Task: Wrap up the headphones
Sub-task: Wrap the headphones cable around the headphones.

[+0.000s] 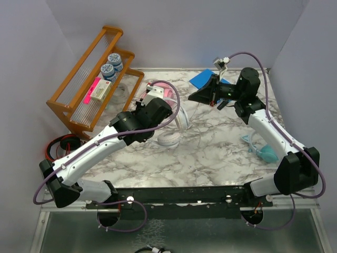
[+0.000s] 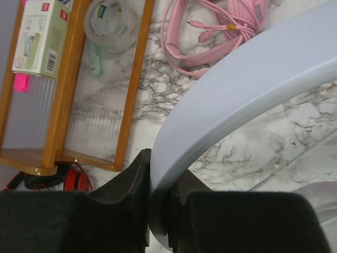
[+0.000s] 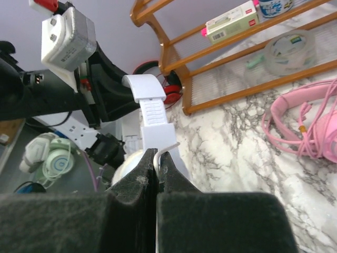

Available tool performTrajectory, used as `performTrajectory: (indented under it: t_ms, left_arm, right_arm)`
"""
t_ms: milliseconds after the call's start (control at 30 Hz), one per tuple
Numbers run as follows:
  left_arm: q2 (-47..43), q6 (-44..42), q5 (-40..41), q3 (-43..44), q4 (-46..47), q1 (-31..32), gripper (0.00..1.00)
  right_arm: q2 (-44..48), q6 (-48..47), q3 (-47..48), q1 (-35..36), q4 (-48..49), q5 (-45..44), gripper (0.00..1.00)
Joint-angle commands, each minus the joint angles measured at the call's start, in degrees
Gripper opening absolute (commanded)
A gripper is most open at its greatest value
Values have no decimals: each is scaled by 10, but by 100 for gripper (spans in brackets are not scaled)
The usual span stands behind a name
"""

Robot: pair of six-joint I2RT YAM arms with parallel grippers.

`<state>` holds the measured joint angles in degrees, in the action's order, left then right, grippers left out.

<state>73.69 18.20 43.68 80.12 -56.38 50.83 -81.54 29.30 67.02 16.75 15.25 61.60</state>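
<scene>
While the left pincer (image 2: 159, 184) clamps narrowly on the broad band of the white headphones (image 2: 237, 89), the step in hand looks like the wrap of this 1 pair, with the arm acting as the steady holder. The band arcs up and away from that pincer over the marble bench (image 1: 210, 153). I cannot tell whether the ear cups rest on the surface.

The right pincer (image 3: 157, 158) faces the same pair from the opposite side. Its jaws are pressed together, and the band's ribbed slider stands just ahead of its tips. Whether a thin white cord is pinched between them, I cannot tell; nothing thicker is held.

By my judgement the winding is not far along. The next move calls for the right pincer to have the cord in a sure grip and lead it in loops around the band while the left keeps the band from turning.

The pink headphones (image 2: 210, 37) lie beyond the left pincer, with their cable bundled and held by a yellow tie. The teal headphones (image 1: 263, 153) lie well behind the right pincer, beside that arm. The pink pair looks wrapped.
</scene>
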Motion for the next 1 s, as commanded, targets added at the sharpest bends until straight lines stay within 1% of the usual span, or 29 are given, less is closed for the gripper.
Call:
performTrajectory:
  t_ms: [0,67,133,267,400,533,633,733,767,967]
  left_arm:
    - [16,-19,134,0,-12,17,0]
    - [28,3,149,12,-13,18,0]
    - [37,30,149,26,-17,17,0]
    - [58,75,149,42,-16,17,0]
    - [91,119,159,52,-17,17,0]
    - [120,164,149,70,-16,17,0]
    - [137,162,142,83,-10,19,0]
    - [141,130,144,79,6,26,0]
    - [139,125,145,73,10,27,0]
    - [97,120,128,23,27,29,0]
  right_arm:
    - [25,76,-12,-10,44,48,1]
    - [31,133,-36,-9,96,58,1]
    - [47,158,-59,-6,128,55,1]
    - [84,165,-86,9,116,25,6]
    - [103,182,-106,38,118,-5,6]
    - [106,177,-116,71,117,-33,7]
    - [105,159,-108,73,91,-65,3]
    - [102,98,-64,72,-5,-125,1]
    - [100,89,-51,71,-20,-139,1]
    - [71,99,6,45,-9,-142,1]
